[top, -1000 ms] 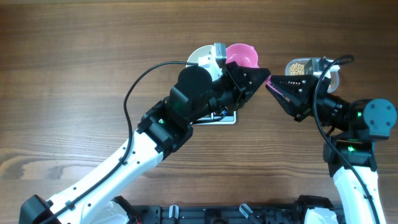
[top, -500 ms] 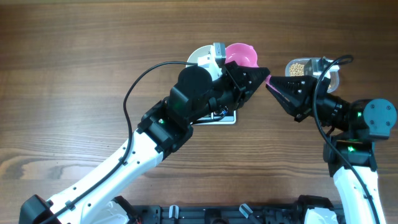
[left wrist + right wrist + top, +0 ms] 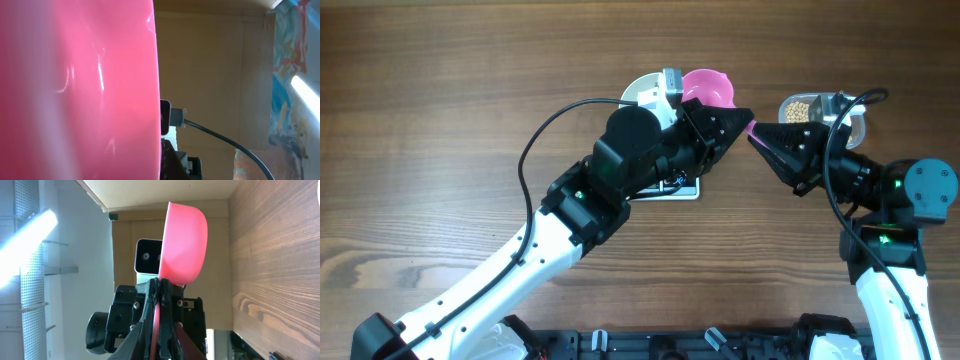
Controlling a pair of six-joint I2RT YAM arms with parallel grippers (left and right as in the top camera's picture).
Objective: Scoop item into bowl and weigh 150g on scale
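Note:
A pink scoop hangs over the table's far middle, its cup just right of the white bowl. My left gripper is shut on the scoop's handle, and pink plastic fills the left half of the left wrist view. My right gripper meets it tip to tip. In the right wrist view its fingers are closing around the thin pink handle below the cup. The scale shows only as a corner under the left arm. Tan beans lie in a clear tub behind the right gripper.
The left arm crosses the table diagonally and covers most of the bowl and scale. The right arm stands at the right edge, its cable looping over the clear tub. Bare wood lies to the left and front.
The right gripper's jaws have narrowed around the pink handle; less pink shows between its fingers. Both arms and the scoop have stayed in place.

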